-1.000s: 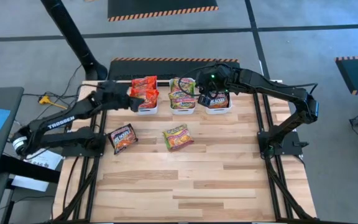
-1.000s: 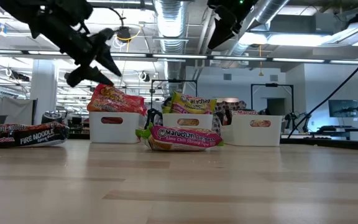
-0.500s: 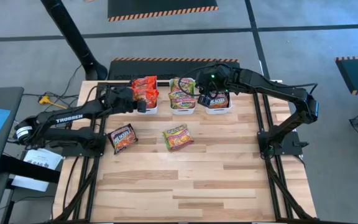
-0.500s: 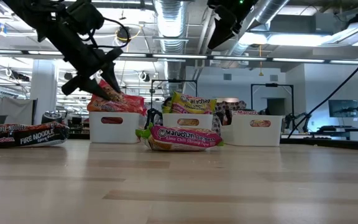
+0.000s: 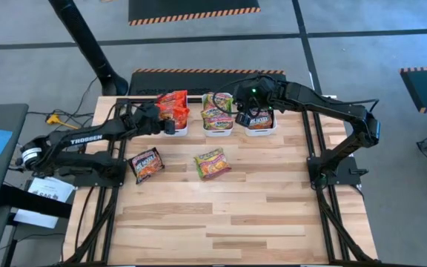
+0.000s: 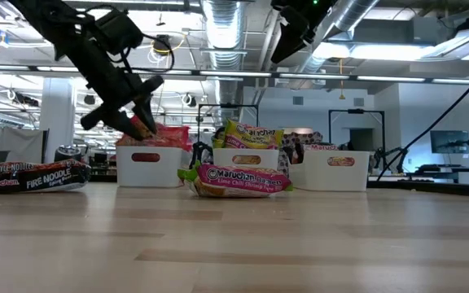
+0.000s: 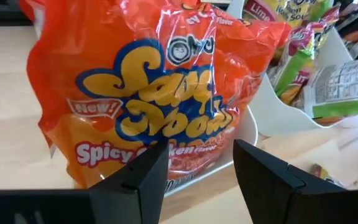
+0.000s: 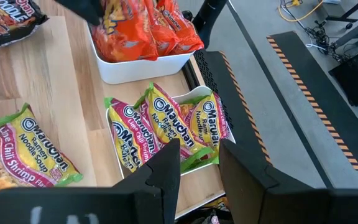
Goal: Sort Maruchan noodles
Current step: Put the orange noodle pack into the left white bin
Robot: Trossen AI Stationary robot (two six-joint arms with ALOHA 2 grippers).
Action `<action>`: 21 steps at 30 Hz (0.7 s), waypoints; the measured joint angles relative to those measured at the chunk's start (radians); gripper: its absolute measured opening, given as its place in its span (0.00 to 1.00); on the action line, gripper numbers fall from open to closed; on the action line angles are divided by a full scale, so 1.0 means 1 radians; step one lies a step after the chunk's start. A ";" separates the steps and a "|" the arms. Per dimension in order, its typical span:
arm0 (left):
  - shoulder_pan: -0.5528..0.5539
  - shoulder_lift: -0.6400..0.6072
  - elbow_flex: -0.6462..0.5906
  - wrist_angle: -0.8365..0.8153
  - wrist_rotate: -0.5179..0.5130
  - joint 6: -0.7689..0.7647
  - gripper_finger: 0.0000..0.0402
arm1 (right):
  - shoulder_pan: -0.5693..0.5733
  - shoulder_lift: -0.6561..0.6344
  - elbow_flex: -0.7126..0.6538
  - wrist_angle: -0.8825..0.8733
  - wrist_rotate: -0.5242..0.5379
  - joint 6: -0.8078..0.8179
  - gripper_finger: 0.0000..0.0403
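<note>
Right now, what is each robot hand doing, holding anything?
Left hand: open, empty, at the orange packets' bin.
Right hand: open, empty, above the bins.

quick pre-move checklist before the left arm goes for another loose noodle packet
1. Left gripper empty: ok, fingers apart with nothing between them, just short of the orange packet.
2. Orange packet settled in the left bin: cannot tell; it sits heaped above the rim.
3. Left gripper clear of that bin: not ok, it hangs right at the bin's edge.
4. Loose packets reachable: ok, the black packet and the lime chili packet lie flat on the table, apart from each other.
5. Right gripper out of the way: ok, it hovers empty above the middle bin and right bin.
</note>
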 joint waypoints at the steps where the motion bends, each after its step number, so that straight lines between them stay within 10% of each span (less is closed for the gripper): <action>1: 0.000 0.015 0.001 0.011 0.007 0.007 0.43 | 0.000 0.000 0.000 0.000 0.000 0.000 0.33; 21: 0.003 0.045 0.046 0.003 0.051 0.012 0.43 | 0.000 0.000 0.000 -0.004 0.000 0.009 0.33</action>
